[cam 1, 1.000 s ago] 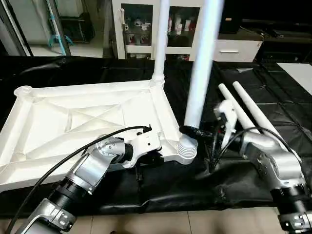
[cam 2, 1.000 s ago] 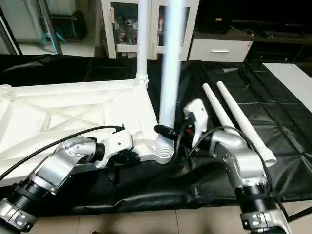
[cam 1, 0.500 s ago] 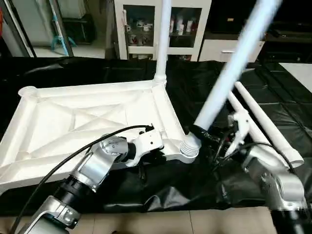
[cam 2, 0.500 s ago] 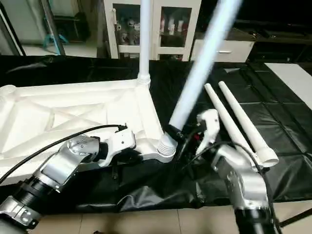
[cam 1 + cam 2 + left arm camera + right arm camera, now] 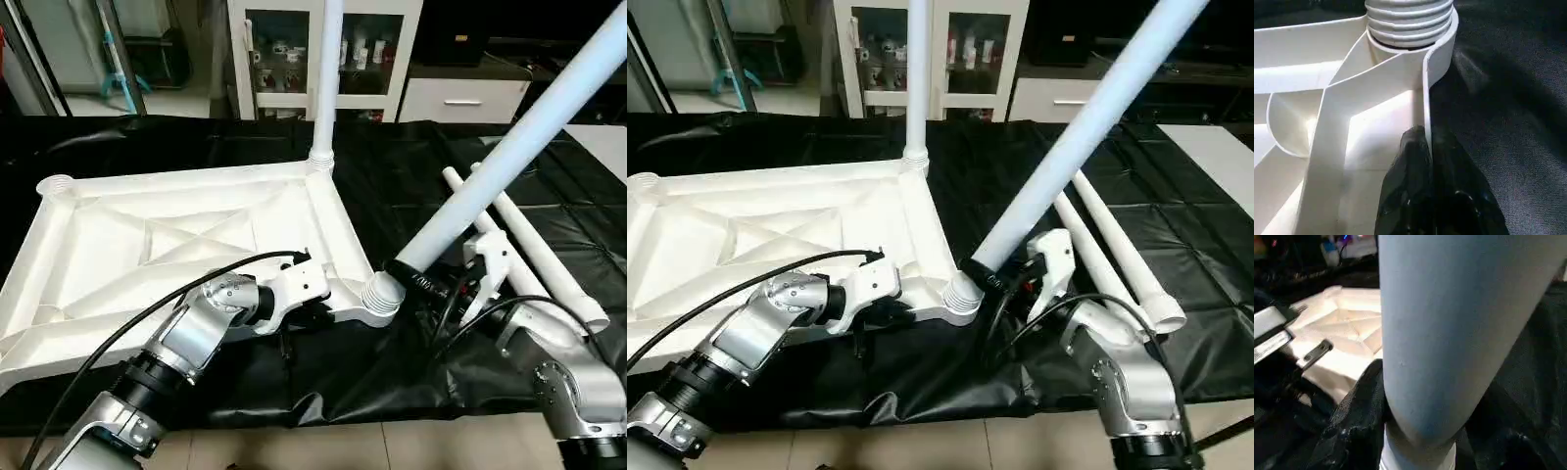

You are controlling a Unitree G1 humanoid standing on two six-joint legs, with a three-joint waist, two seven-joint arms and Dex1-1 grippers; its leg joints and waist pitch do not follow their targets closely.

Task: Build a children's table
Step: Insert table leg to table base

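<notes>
My left end effector (image 5: 1422,161) is clenched on the rim of the upturned children's table (image 5: 176,235) to steady it, while my right end effector (image 5: 416,284) grasps the tilted leg (image 5: 490,176) just above its corner socket (image 5: 377,299) (not yet seated upright).

Crowded right corner, open middle

The slanted leg (image 5: 509,157) and two loose legs (image 5: 534,250) block the right side; the upright leg (image 5: 326,78) guards the far corner; the tabletop (image 5: 147,235) lies open above its ribs.
</notes>
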